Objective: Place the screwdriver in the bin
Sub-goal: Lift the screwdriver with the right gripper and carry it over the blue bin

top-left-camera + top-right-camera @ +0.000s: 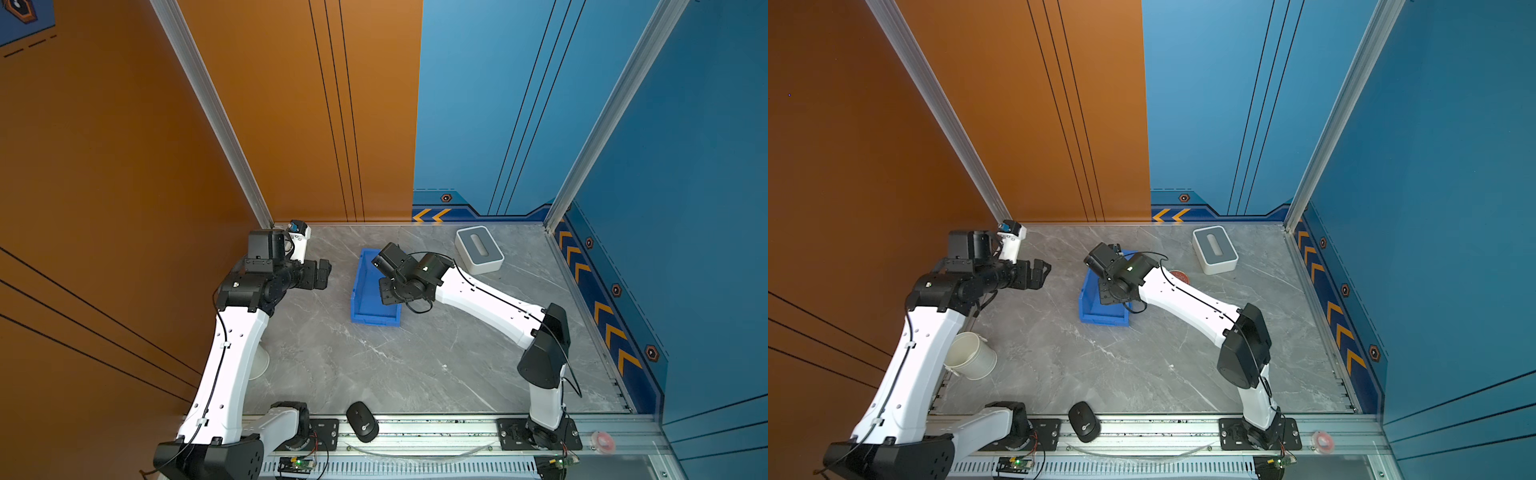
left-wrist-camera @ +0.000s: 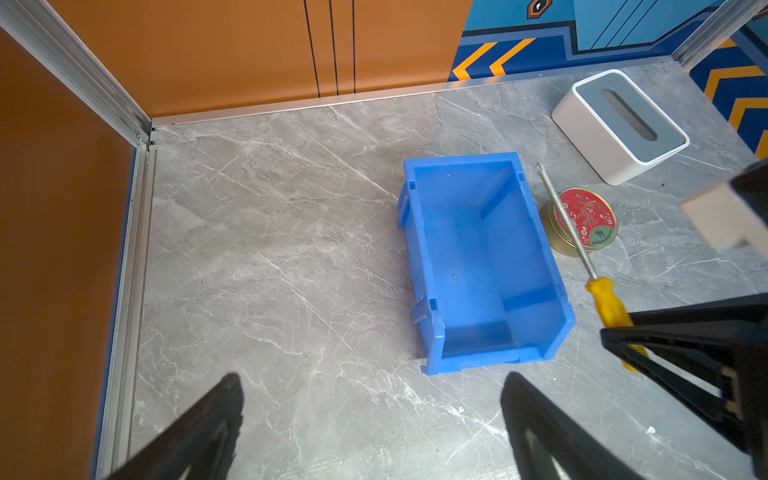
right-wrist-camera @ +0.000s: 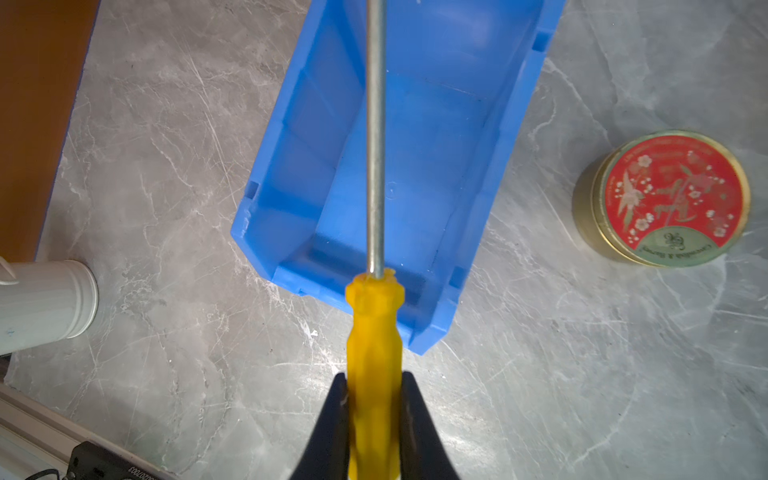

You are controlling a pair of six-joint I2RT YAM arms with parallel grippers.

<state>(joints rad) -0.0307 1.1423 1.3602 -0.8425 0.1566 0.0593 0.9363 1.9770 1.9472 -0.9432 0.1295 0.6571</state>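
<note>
The right end effector (image 3: 374, 376) is clamped on the yellow handle of the screwdriver (image 3: 375, 232), its two black fingers (image 3: 409, 399) pressing the handle from either side near its butt end, with the thin grey shaft pointing straight out ahead of them. In the right wrist view the shaft runs lengthwise over the open inside of the bin (image 3: 291, 145), and the front of the handle crosses one of the bin's short walls. The screwdriver is held up in the air, not lying in the bin; the left wrist view shows it slanting beside a long wall of the bin, its shaft crossing in front of a round red-lidded tin (image 2: 590, 216). The bin stands upright and empty in the back half of the tabletop (image 1: 415, 365), a little left of the middle, and in both top views the right arm's wrist hangs over it and hides part of it. The tin sits on the tabletop just beside the bin, between it and a white box with a grey slotted top (image 1: 480, 249) near the back right corner. The left end effector (image 2: 372, 378) stands open and empty, fingers spread wide, near the back left corner and well apart from the bin. A white cup (image 1: 971, 355) lies near the left edge, and a black computer mouse (image 1: 362, 422) rests at the front edge between the two arm bases.
</note>
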